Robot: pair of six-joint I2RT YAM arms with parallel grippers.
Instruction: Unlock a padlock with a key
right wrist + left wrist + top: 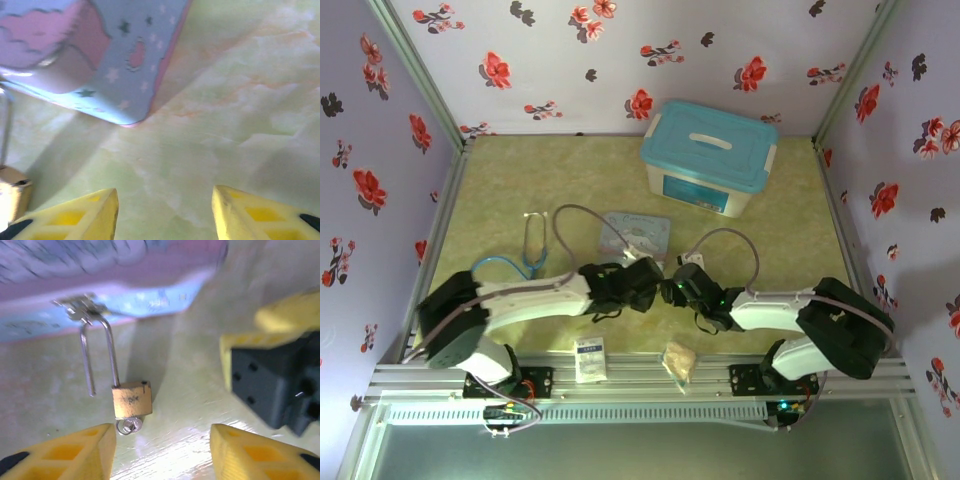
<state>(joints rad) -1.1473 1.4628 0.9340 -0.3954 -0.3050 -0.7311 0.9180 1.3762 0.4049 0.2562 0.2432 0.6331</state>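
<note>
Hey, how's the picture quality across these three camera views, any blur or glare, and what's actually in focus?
Left wrist: the small brass padlock is fairly sharp; the pale-blue cartoon tin behind it smears, with glare on the yellow-green table. Right wrist: the tin is soft, the padlock washed out at the left edge. Top external: evenly lit, reasonably crisp.

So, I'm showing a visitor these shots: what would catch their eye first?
The brass padlock is hooked by its thin shackle to the clasp of the pale-blue tin, one shackle leg seemingly free of the body, right before the open left gripper. From above, both arms meet mid-table by that tin, with a teal-lidded box beyond.
</note>
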